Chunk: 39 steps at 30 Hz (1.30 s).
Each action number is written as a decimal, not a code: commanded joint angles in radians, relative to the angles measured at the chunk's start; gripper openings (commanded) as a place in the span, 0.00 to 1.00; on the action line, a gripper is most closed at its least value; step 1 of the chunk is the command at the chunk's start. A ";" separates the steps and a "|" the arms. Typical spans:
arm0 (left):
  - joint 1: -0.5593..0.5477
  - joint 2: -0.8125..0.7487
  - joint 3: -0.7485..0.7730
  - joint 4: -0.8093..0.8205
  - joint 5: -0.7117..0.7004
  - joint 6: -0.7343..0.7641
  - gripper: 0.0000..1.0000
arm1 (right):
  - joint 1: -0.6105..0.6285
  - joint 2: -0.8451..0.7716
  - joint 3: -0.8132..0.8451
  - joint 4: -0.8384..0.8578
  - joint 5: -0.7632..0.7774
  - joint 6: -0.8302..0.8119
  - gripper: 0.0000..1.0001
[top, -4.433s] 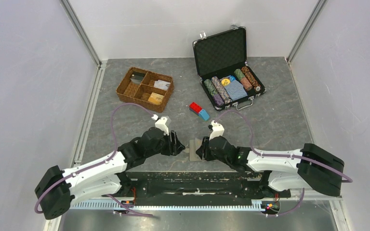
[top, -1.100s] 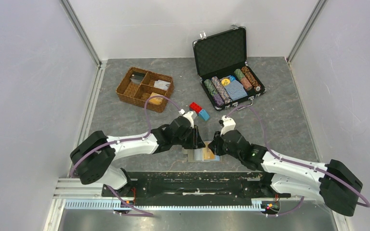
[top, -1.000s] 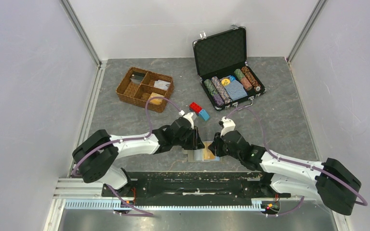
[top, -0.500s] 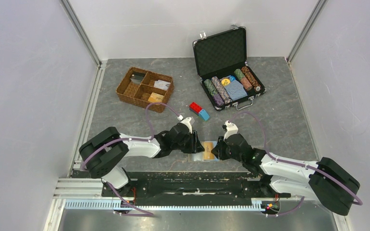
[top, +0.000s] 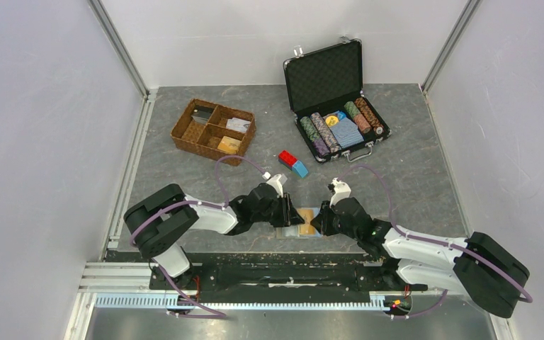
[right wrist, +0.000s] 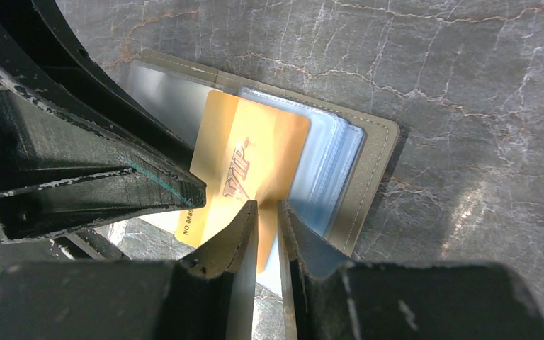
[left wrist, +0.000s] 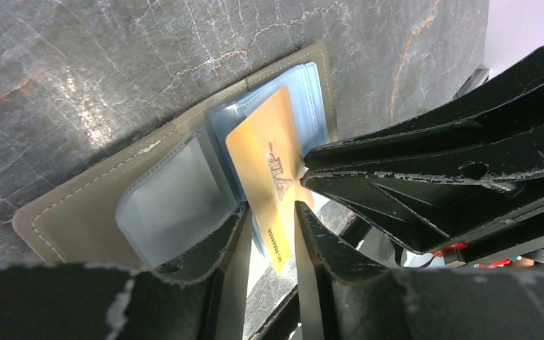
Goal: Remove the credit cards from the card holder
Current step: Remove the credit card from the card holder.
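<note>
The grey-tan card holder (top: 290,231) lies open near the table's front edge, between both grippers. An orange-gold credit card (left wrist: 265,152) sticks out of its slots past the holder's edge. Light blue layers (right wrist: 333,163) sit stacked beneath it. My left gripper (left wrist: 270,209) stands open astride the card's corner, one finger resting on a clear sleeve (left wrist: 170,205). My right gripper (right wrist: 268,205) is nearly closed, with a narrow slit over the card's other corner. Whether it pinches the card does not show. Seen from above, the left gripper (top: 289,212) and right gripper (top: 316,221) face each other across the card (top: 304,214).
A brown wicker tray (top: 212,131) stands at the back left. An open black chip case (top: 336,106) stands at the back right. Red and blue bricks (top: 292,163) lie just behind the grippers. The table's front edge runs close in front of the holder.
The holder has been opened, baring the orange-gold card. Both grippers have shifted with it, and the left arm has drawn in lower over the holder.
</note>
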<state>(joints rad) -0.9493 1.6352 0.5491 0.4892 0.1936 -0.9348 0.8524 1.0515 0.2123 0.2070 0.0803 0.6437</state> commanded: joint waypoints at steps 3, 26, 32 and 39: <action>0.001 -0.008 0.003 0.063 0.020 -0.056 0.28 | -0.007 0.002 -0.021 -0.016 -0.006 -0.001 0.18; 0.040 -0.077 -0.043 0.050 0.046 -0.100 0.02 | -0.014 0.006 -0.017 -0.005 -0.011 -0.022 0.18; 0.061 -0.181 -0.031 -0.101 0.031 -0.022 0.02 | -0.018 -0.038 -0.005 -0.017 -0.020 -0.072 0.19; 0.067 -0.367 0.108 -0.514 0.031 0.206 0.02 | -0.027 -0.169 0.066 -0.072 -0.141 -0.289 0.24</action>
<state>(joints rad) -0.8864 1.3682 0.5430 0.2310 0.2180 -0.9203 0.8356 0.9600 0.2096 0.1612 0.0219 0.5129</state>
